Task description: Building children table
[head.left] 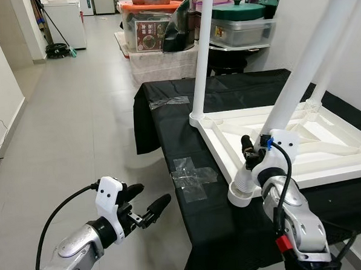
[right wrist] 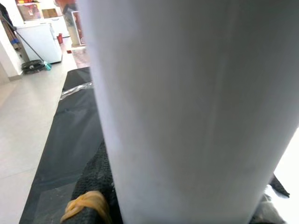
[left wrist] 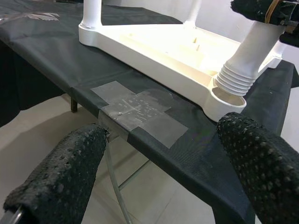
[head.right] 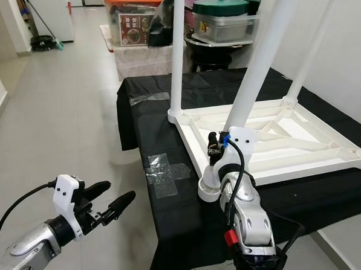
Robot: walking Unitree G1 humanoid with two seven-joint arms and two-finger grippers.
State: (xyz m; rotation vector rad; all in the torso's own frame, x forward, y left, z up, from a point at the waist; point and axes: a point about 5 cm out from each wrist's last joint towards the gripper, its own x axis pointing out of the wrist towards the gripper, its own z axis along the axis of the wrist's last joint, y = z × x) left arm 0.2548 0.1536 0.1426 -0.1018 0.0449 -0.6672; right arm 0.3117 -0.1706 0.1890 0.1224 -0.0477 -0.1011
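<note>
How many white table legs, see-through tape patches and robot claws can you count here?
white table legs: 4
tape patches: 2
claws, left and right: 2
Total: 8

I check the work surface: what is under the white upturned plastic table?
Under the white upturned plastic table lies a black cloth with clear tape patches. What the cloth covers cannot be seen.

Four legs (head.left: 310,61) — one tabletop (head.left: 327,163) (upturned).
</note>
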